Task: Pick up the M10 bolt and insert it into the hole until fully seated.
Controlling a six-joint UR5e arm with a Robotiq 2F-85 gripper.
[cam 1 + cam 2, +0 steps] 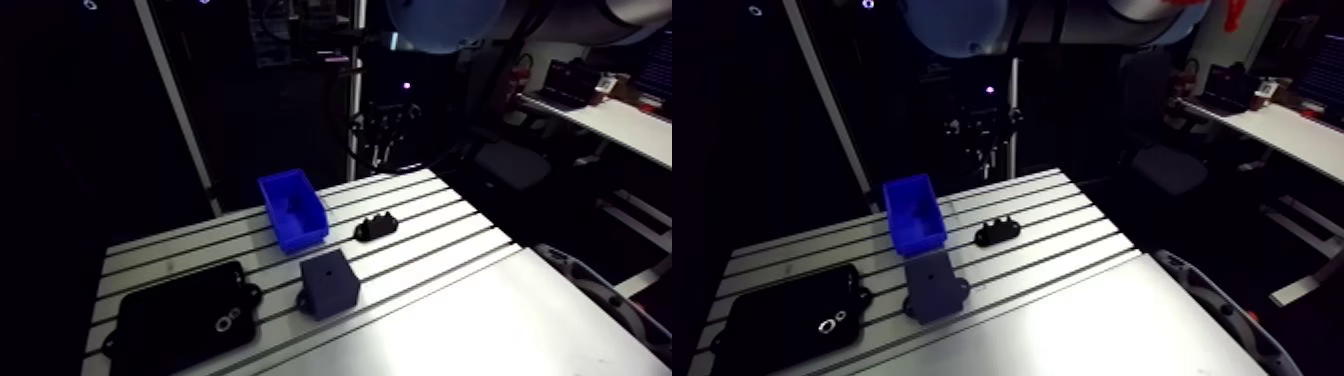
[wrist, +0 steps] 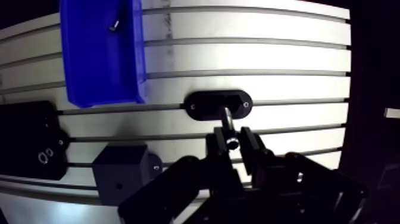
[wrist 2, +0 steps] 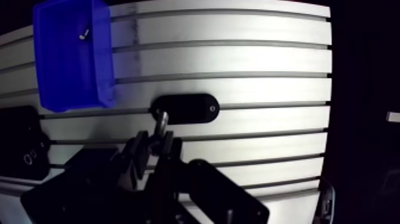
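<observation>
While my black two-finger gripper (image 2: 233,142) pinches silver steel M10 bolt (image 2: 227,117) near its head, shank tip hangs in the air above black oval plastic fixture (image 2: 205,105); hole hidden, so cannot tell if tip is lined up. Shank looks tilted relative to fixture. Risks, my judgement: off-axis push jams tip on hole rim; bolt pivots in narrow grip; fixture skids on slotted aluminium table (image 2: 286,59) if unfastened. Beyond fixture: blue plastic bin (image 2: 134,59) with small screw (image 2: 114,26) inside. Beside fixture, nearer me: slate-blue block (image 2: 119,176); further off, flat black plate (image 2: 24,140).
</observation>
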